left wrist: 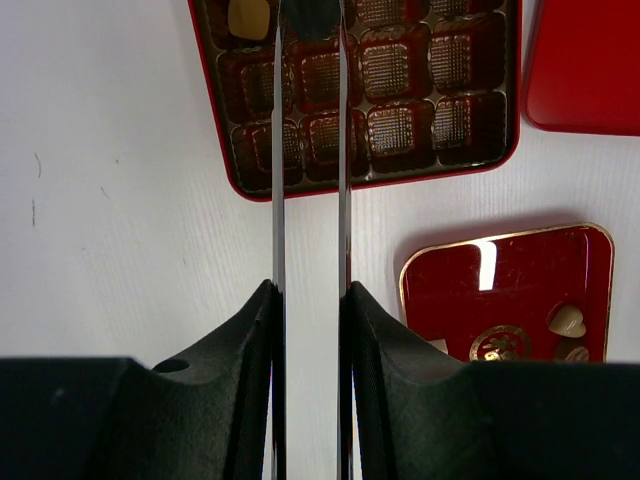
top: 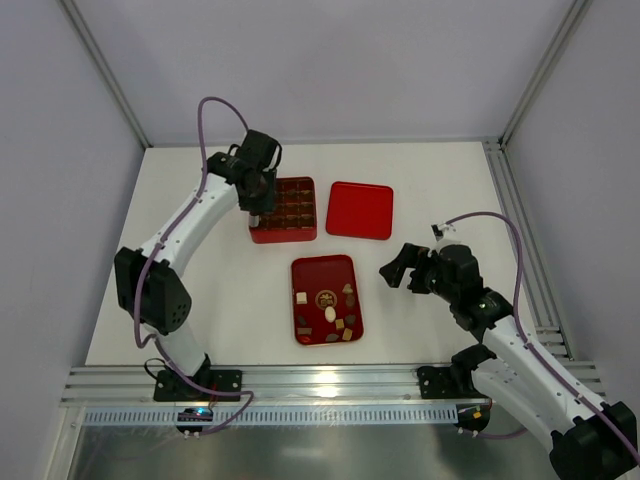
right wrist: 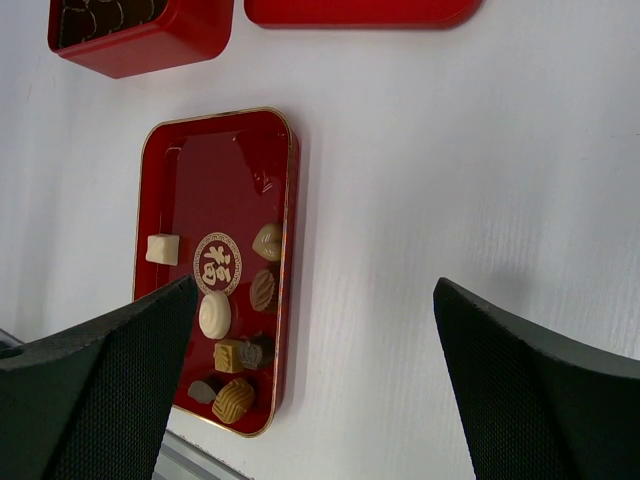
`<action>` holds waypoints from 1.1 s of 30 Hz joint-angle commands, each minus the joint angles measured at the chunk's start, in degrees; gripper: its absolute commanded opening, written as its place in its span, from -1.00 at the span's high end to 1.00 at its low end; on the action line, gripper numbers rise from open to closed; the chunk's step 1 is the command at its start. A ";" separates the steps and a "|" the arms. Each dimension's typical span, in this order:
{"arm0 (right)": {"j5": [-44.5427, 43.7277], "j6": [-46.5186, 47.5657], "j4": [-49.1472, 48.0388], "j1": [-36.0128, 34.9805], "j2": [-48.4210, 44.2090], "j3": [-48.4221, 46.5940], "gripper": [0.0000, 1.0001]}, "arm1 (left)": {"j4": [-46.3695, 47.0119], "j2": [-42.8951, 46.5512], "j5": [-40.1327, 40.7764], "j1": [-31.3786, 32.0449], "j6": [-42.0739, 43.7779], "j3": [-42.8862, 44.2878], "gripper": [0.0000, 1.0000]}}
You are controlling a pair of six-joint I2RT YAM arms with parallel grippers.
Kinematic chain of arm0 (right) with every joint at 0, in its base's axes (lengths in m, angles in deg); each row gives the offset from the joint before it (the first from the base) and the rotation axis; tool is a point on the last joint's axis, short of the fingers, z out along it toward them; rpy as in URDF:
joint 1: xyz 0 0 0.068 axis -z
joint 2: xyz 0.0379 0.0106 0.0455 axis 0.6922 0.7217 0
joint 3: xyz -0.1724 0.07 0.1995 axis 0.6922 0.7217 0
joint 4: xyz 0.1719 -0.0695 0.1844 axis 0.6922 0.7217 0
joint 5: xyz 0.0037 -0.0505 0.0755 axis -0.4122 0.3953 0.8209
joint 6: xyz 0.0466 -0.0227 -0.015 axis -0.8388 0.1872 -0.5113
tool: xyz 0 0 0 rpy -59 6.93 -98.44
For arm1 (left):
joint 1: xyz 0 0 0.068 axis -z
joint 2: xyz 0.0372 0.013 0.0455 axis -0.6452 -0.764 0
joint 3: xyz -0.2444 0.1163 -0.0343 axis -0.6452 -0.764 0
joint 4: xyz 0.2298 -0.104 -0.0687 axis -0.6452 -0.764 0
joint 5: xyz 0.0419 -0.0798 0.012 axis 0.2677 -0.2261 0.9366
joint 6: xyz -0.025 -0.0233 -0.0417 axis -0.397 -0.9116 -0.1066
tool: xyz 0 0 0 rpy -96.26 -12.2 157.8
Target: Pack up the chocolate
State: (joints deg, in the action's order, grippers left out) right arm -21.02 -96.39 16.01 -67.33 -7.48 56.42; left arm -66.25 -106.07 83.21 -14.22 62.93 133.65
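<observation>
Several pieces of chocolate (top: pixel 335 310) (right wrist: pixel 235 330), in dark, tan and cream-white, lie loose on the flat red tray (top: pixel 320 275) (right wrist: pixel 210 180) in the middle of the table (top: pixel 200 280). They gather at its near end, around a round gold emblem (right wrist: pixel 218 262). One more tan piece (left wrist: pixel 248 17) sits in a left-column cell of the red box (top: pixel 285 236) (left wrist: pixel 380 178), which stands beyond the tray. The box cells you can see around it show only ribbed brown liners. A flat red lid (top: pixel 360 210) (left wrist: pixel 585 70) lies just right of the box.

Your left tool (top: pixel 256 212) (left wrist: pixel 310 30) points down over the left side of the box. Its fingers (left wrist: pixel 276 150) are drawn close with a narrow gap between them. A dark shape fills that gap at the tips, and you cannot tell whether it is a gripped piece.

Your right tool (top: pixel 400 268) (right wrist: pixel 315 290) hangs above bare table just right of the tray, fingers spread wide and holding nothing.
</observation>
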 commanded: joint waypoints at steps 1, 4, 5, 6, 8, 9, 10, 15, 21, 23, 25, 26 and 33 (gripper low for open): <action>0.55 0.74 -2.70 -0.20 0.32 -2.52 -0.99 | 2.96 -0.97 -1.77 -1.08 1.62 3.22 0.50; 0.63 0.83 -2.61 -0.20 0.49 -2.43 -0.99 | 3.05 -1.76 -2.04 -1.52 1.62 3.31 0.50; 0.55 0.83 -2.62 -0.20 0.49 -2.52 -0.99 | 3.31 -1.76 -2.13 -1.52 1.71 3.23 0.51; 0.55 0.75 -2.53 -0.20 0.49 -2.52 -1.00 | 3.49 -2.02 -1.95 -1.52 1.71 3.23 0.51; 0.55 0.66 -2.70 -0.20 0.49 -2.35 -0.99 | 3.49 -2.46 -2.04 -1.70 1.80 3.14 0.51; 0.55 0.66 -2.70 -0.20 0.49 -2.35 -0.99 | 3.49 -2.47 -2.13 -1.70 1.80 2.96 0.50; 0.63 0.57 -2.70 -0.20 0.41 -2.26 -0.99 | 3.66 -2.47 -2.13 -1.70 1.80 2.70 0.50; 0.55 0.66 -2.44 -0.20 0.06 -2.08 -0.99 | 4.10 -3.17 -2.30 -1.87 1.80 2.43 0.51; 0.37 0.66 -2.18 -0.20 -0.12 -2.26 -1.00 | 4.19 -3.34 -1.86 -2.05 1.97 2.17 0.51; 0.46 0.66 -2.18 -0.20 -0.29 -2.26 -0.99 | 4.37 -3.43 -1.78 -2.22 2.06 2.17 0.51; 0.46 0.74 -2.00 -0.29 -0.38 -2.35 -1.00 | 4.45 -3.70 -1.86 -2.31 2.15 2.26 0.50; 0.37 0.74 -1.91 -0.20 -0.38 -2.43 -0.99 | 4.63 -3.70 -1.78 -2.40 2.15 2.17 0.49; 0.37 1.09 -1.56 -0.20 -0.47 -2.70 -0.99 | 4.89 -5.01 -1.95 -2.66 2.50 2.70 0.48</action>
State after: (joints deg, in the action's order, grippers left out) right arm -20.74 -96.31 15.79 -67.33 -7.11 56.36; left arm -63.87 -110.59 81.48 -16.43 64.11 134.33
